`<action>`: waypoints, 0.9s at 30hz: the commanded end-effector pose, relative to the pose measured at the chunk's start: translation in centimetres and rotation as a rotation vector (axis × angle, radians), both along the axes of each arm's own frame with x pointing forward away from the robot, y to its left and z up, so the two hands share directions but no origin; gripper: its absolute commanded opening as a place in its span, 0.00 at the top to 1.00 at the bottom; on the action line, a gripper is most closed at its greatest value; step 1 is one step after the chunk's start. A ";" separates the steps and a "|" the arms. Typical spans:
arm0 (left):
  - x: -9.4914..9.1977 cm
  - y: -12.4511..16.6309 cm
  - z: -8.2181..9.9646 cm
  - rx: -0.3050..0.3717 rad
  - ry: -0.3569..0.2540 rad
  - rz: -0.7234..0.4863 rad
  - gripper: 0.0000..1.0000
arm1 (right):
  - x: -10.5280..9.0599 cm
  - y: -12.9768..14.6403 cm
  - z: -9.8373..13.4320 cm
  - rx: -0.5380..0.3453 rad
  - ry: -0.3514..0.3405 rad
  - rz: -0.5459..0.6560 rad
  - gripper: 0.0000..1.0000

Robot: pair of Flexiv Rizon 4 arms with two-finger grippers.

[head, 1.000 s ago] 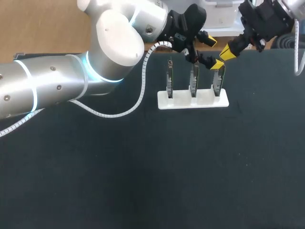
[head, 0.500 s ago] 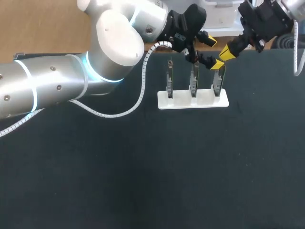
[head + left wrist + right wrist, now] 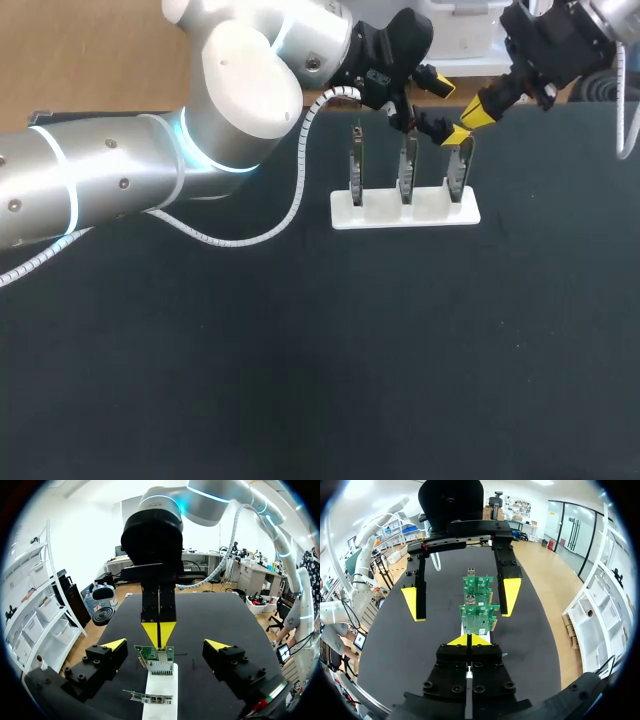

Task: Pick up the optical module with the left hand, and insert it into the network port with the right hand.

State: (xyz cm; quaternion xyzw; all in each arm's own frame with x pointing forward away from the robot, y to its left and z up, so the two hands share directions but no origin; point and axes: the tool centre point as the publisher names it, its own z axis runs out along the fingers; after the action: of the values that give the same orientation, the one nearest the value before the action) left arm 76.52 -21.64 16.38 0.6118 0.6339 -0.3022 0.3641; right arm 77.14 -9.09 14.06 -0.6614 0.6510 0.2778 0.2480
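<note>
Surface (image 3: 300,350) was black, matte. Directly on it sat a white rectangular rack (image 3: 405,211), flat, nr the far edge, approx. mid-width, long side parallel w/ that edge.

Robotics lab, two robot arms (image 3: 120,180) over black table (image 3: 300,350), circuit boards (image 3: 406,172) in white rack (image 3: 380,214)

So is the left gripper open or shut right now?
Open. The left gripper has its yellow tips wide apart, one on each side of the upright circuit board, touching nothing.
</note>
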 end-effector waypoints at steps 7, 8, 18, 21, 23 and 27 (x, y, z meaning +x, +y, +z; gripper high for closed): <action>-0.1 0.1 0.0 0.000 -0.002 0.001 0.00 | 0.1 -0.1 -0.8 0.005 0.003 0.000 1.00; -0.1 0.1 0.0 0.000 -0.002 0.001 0.00 | 0.1 0.0 -0.8 0.006 0.003 0.000 1.00; -0.1 0.1 0.0 0.000 -0.002 0.001 0.00 | 0.0 0.1 -1.0 0.004 0.011 0.001 1.00; -0.1 0.1 0.0 0.000 -0.002 0.001 0.00 | 0.0 0.0 -1.0 0.003 0.013 -0.001 1.00; -0.1 0.1 0.0 0.000 -0.002 0.001 0.00 | 0.0 0.0 -1.1 0.002 0.015 -0.002 1.00; -0.1 0.1 0.0 0.000 -0.002 0.001 0.00 | 0.0 0.0 -1.1 -0.002 0.018 0.000 1.00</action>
State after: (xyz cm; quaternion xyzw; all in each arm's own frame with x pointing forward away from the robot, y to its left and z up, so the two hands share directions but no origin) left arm 76.52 -21.63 16.38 0.6118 0.6339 -0.3022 0.3641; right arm 77.06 -9.05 13.98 -0.6581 0.6542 0.2822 0.2435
